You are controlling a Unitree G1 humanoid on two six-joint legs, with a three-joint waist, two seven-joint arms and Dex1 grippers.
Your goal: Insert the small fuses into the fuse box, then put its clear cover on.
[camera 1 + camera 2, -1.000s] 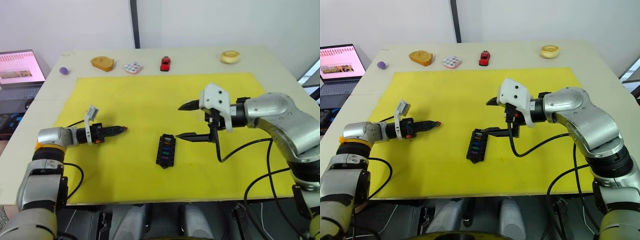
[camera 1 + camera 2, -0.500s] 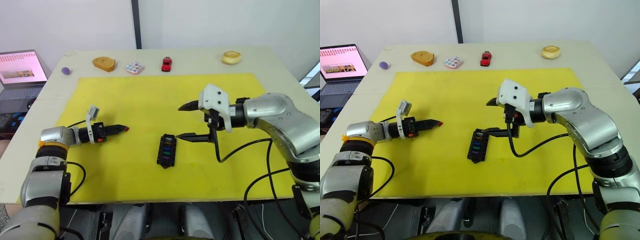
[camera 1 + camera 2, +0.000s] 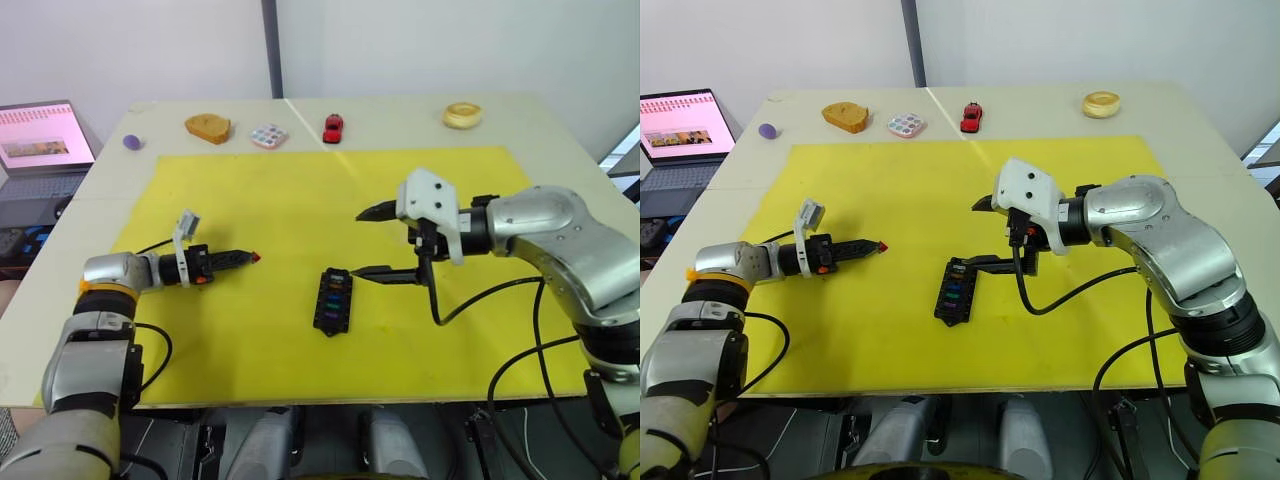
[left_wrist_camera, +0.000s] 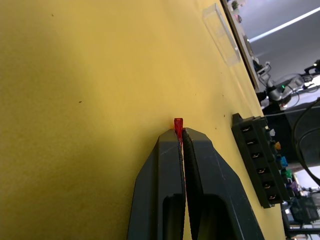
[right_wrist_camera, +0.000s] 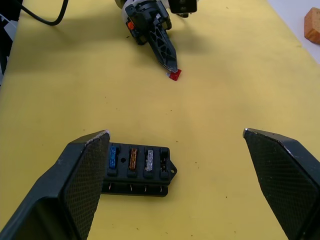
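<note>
The black fuse box (image 3: pixel 332 300) lies on the yellow mat (image 3: pixel 300 200) near the middle, with several coloured fuses seated in its slots (image 5: pixel 132 159). Left of it, my left gripper (image 3: pixel 250 257) is shut on a small red fuse (image 4: pixel 178 123), whose tip pokes out past the fingertips just above the mat. My right gripper (image 3: pixel 372 242) hangs open beside the far end of the box, its lower finger (image 3: pixel 372 272) close to that end. The clear cover (image 4: pixel 221 34) lies on the mat farther off in the left wrist view.
Along the table's far edge sit a purple ball (image 3: pixel 130 142), a tan block (image 3: pixel 207 127), a pastel tile (image 3: pixel 267 135), a red toy car (image 3: pixel 333 127) and a round yellow piece (image 3: pixel 461 114). A laptop (image 3: pixel 40 135) stands off the left side.
</note>
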